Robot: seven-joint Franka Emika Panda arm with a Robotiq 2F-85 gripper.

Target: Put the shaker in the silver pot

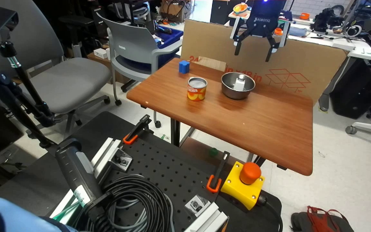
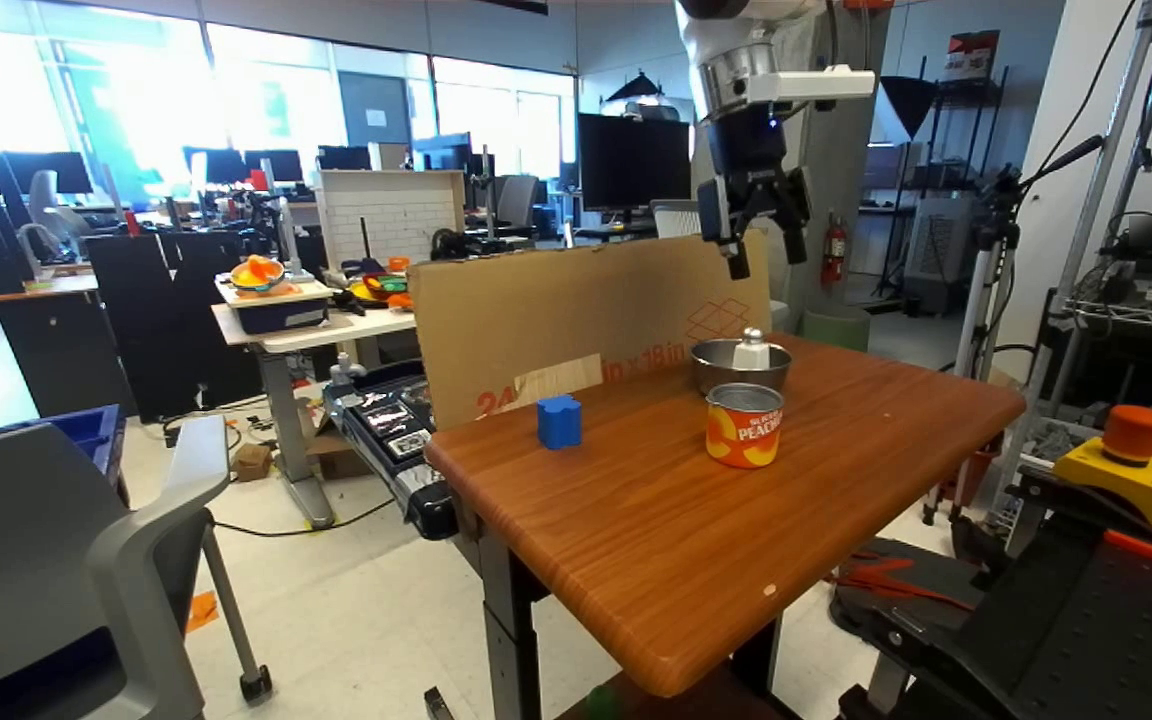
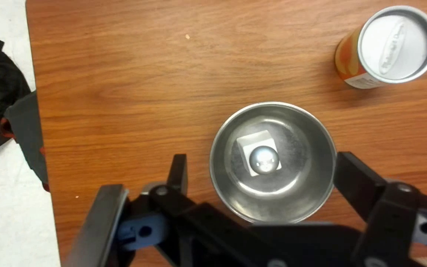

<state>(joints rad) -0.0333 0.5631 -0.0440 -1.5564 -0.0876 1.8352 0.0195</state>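
Wrist view: a white, square-sided, silver-topped shaker [image 3: 260, 152] stands upright inside a round, shallow, silver-grey metal pot [image 3: 315, 163]; black fingers [image 3: 358, 181] hang above the pot, spread wide apart; in an exterior view, an orange-and-yellow, cylindrical, metal-lidded can [image 2: 744, 435] stands near the pot on a brown, wood-grained surface [image 2: 676, 540], with a blue lobed block [image 2: 559, 423] standing farther off.

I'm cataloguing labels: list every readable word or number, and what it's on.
"ROBOTIQ": on the gripper.
"24" and "in x 18 in": on the cardboard sheet, a tan patch between.
"PEACH": on the orange can; its end curves away.
Too small or blurred: the can's smaller print, the marking on its lid, the label on the grey chair.
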